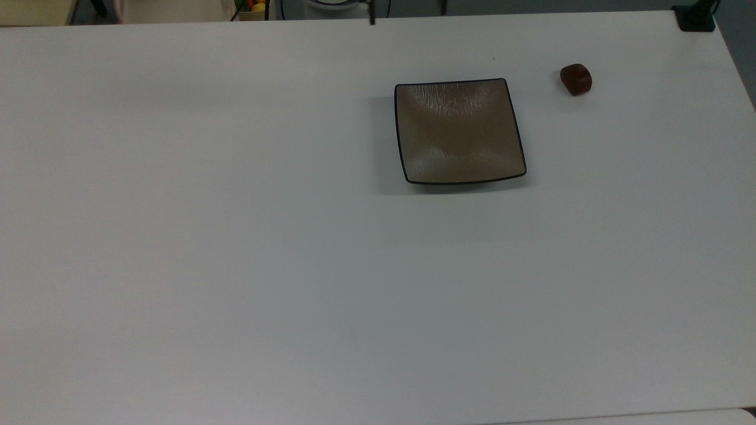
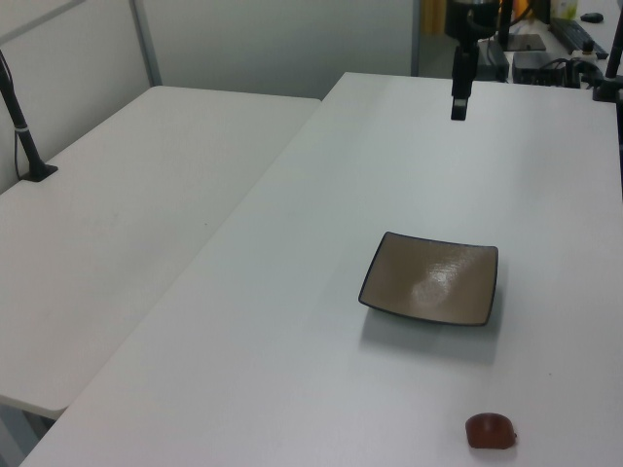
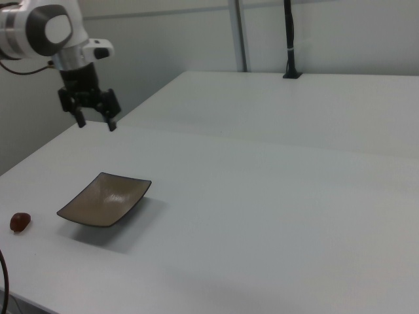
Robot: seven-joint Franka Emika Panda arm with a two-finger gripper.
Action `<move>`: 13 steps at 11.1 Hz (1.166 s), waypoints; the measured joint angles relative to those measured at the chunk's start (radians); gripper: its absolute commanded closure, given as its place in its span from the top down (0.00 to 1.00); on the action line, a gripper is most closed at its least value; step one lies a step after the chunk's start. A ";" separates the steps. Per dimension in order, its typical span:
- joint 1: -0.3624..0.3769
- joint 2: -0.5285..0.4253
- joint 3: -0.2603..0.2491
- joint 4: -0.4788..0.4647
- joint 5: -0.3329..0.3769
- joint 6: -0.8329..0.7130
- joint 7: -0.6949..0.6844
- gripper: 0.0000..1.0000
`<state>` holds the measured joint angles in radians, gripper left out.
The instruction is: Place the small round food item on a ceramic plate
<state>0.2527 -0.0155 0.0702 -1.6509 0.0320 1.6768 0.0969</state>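
food item: small round food item [image 1: 576,79], a dark red-brown lump, sits on the bare white table [image 1: 236,265], well apart from the plate, off the top view's right of it near the far edge; in the left view [image 2: 490,430] it lies nearest the camera, in the right view [image 3: 19,222] at the right view's far left.
plate: ceramic plate [image 1: 459,131] is square, brown with a thin black rim, flat on the table and holding nothing [image 2: 430,278] [image 3: 105,198].
gripper: gripper [image 3: 95,122] hangs in the air beyond the plate's far side, fingers spread apart, gripping nothing; well apart from the lump.
step in hand: by my reading, the approach to the lump; the pick has not begun.
doing it well: travel over or round the plate at height, centre above the lump, then drop straight with the fingers wide. the skin looks smooth and the shape rounded, so i would close across the blockier flat sides, low on the body, or it may squirt out.
risk: the lump is near the table's edge in the top view; a glancing touch could roll it off.
right view gives: the spread of the two fingers and the arm's white wrist [image 3: 46,29].
left view gives: one narrow dark finger edge-on [image 2: 459,95], so the opening cannot be read there.
top view gives: the true gap between lump and plate.
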 measured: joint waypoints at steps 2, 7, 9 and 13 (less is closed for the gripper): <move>0.001 0.000 0.084 0.000 0.001 0.000 0.084 1.00; 0.005 0.004 0.296 -0.021 0.001 0.000 0.227 1.00; 0.016 0.017 0.368 -0.044 0.002 0.000 0.298 1.00; 0.087 0.085 0.398 -0.080 0.002 0.038 0.367 1.00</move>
<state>0.3396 0.0691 0.4684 -1.7313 0.0339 1.7146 0.4637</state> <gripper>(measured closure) 0.000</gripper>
